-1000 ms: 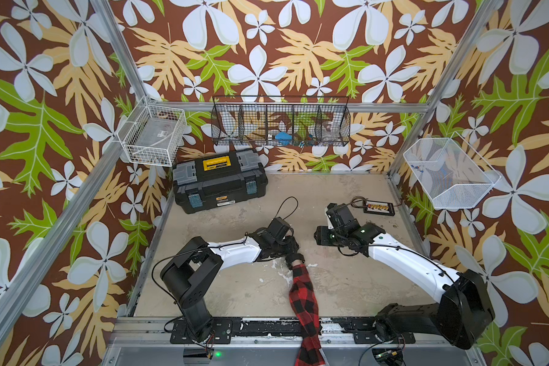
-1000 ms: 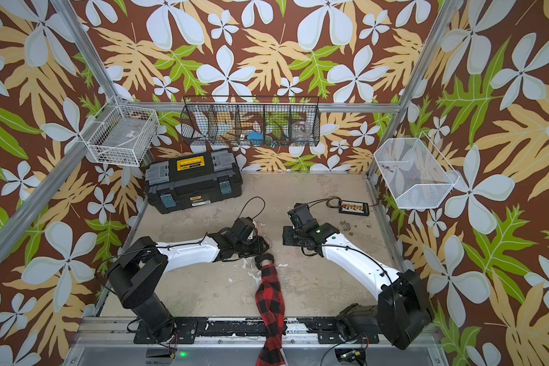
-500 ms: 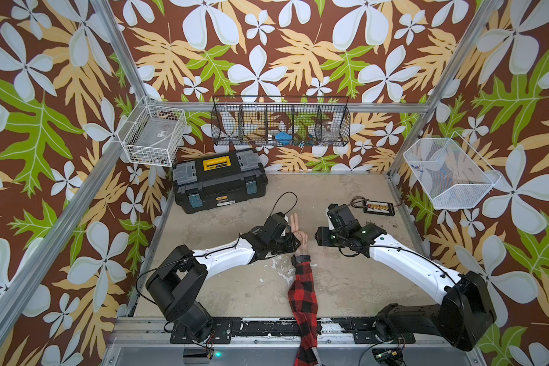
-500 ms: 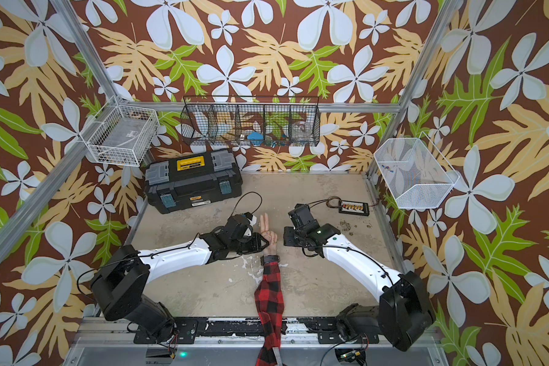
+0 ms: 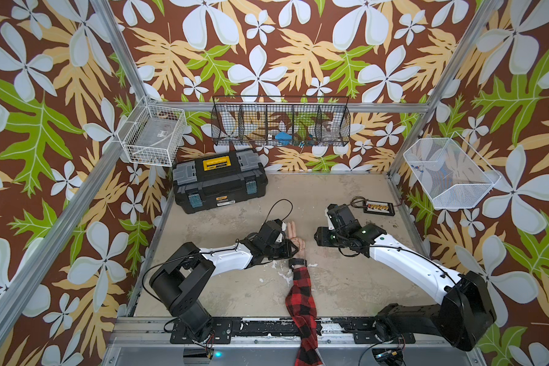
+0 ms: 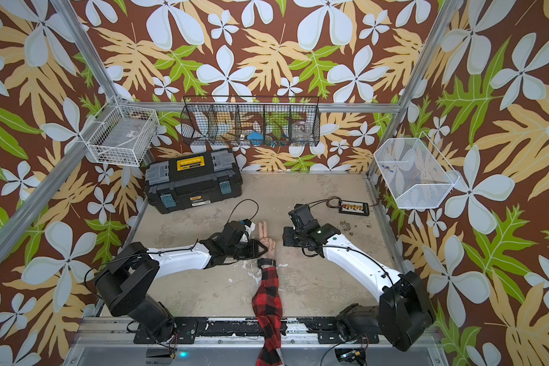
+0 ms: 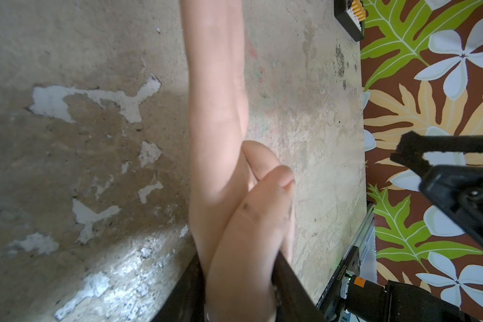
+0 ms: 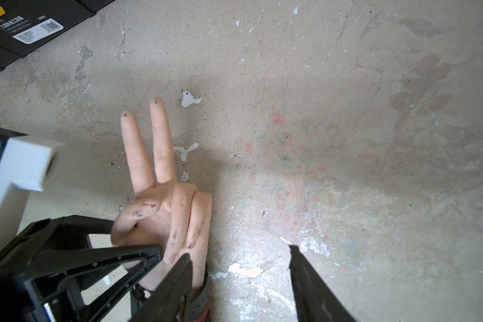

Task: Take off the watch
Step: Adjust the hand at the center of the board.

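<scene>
A mannequin hand [image 5: 299,244] in a red plaid sleeve [image 5: 301,294] lies mid-table, two digits stretched out. The watch [image 5: 297,262], a black band, sits on its wrist in both top views [image 6: 266,262]; its strap [image 8: 200,302] shows in the right wrist view. My left gripper [image 5: 293,249] reaches in from the left and is partly open around the hand [image 7: 221,139], one jaw on the palm side and one on the back. My right gripper [image 5: 319,237] hovers just right of the hand, open [image 8: 239,252] with nothing between its fingers.
A black toolbox [image 5: 219,182] stands at the back left. A small terminal board [image 5: 377,207] with wires lies at the back right. Wire baskets hang on the walls: white [image 5: 154,136], black [image 5: 281,125] and white mesh [image 5: 447,172].
A second ago my left gripper covered the hand. It has since shifted, the hand's two stretched digits have come into view, and the left arm's elbow has swung left. The right arm has barely moved.
</scene>
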`<state>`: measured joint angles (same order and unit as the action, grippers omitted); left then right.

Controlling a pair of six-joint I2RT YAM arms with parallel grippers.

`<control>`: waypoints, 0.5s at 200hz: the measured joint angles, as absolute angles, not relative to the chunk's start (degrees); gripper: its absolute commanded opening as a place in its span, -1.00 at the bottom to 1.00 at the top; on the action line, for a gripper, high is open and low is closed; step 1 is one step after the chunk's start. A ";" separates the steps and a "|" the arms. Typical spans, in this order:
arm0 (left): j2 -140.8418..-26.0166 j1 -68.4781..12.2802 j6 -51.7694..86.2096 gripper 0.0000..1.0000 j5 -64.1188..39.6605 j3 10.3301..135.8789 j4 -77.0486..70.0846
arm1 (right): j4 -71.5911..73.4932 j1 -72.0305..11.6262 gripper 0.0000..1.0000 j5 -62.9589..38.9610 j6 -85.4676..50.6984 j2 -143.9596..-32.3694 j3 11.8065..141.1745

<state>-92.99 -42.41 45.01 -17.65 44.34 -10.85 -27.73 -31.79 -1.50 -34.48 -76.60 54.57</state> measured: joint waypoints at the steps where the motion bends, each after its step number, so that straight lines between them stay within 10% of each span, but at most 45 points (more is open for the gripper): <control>1: -92.99 -42.41 44.95 0.03 -17.65 44.31 -10.85 | -27.70 -31.79 0.16 -1.52 -34.48 -76.55 54.52; 47: -89.86 -42.33 43.40 0.43 -16.53 43.75 -9.98 | -27.35 -31.79 0.16 -3.77 -33.82 -76.07 54.00; 100: -83.11 -42.26 42.13 0.46 -12.78 43.59 -6.59 | -26.68 -31.79 0.16 -7.33 -32.38 -75.26 52.77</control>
